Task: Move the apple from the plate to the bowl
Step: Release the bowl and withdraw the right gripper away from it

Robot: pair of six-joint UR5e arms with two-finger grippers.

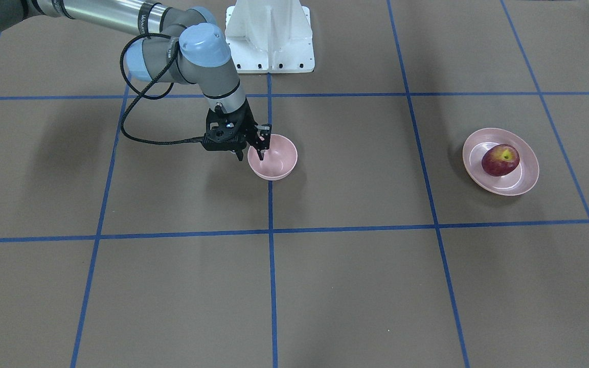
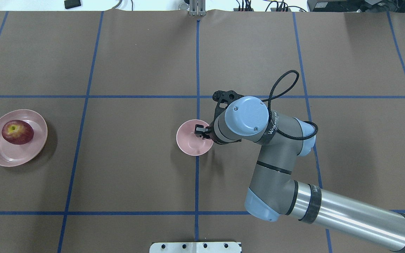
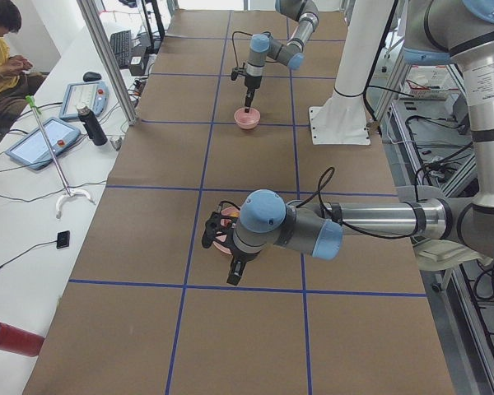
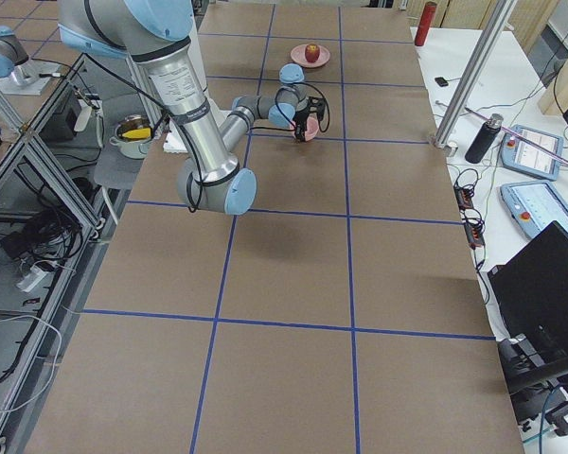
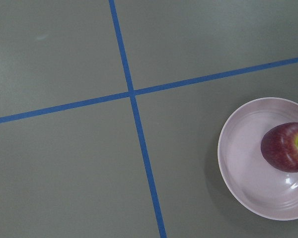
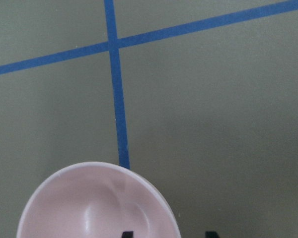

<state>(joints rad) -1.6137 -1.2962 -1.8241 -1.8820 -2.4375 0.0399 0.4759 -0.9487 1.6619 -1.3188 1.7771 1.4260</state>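
Note:
The dark red apple (image 1: 500, 160) lies on the wide pale pink plate (image 1: 522, 181), far from my right arm, on the table's left side in the overhead view, apple (image 2: 17, 132) on plate (image 2: 19, 156). The left wrist view looks down on the apple (image 5: 286, 147) and plate (image 5: 253, 173) from high up. The small deep pink bowl (image 1: 276, 161) stands near the table's middle. My right gripper (image 1: 250, 153) is open and low at the bowl's rim. In the right wrist view one fingertip (image 6: 126, 233) is inside the bowl (image 6: 89, 208), the other outside. My left gripper is high over the table.
The white robot base mount (image 1: 269, 36) stands behind the bowl. Blue tape lines (image 1: 270, 286) divide the brown table into squares. A side bench with tablets (image 4: 528, 149), a bottle and a laptop runs along the table's far edge.

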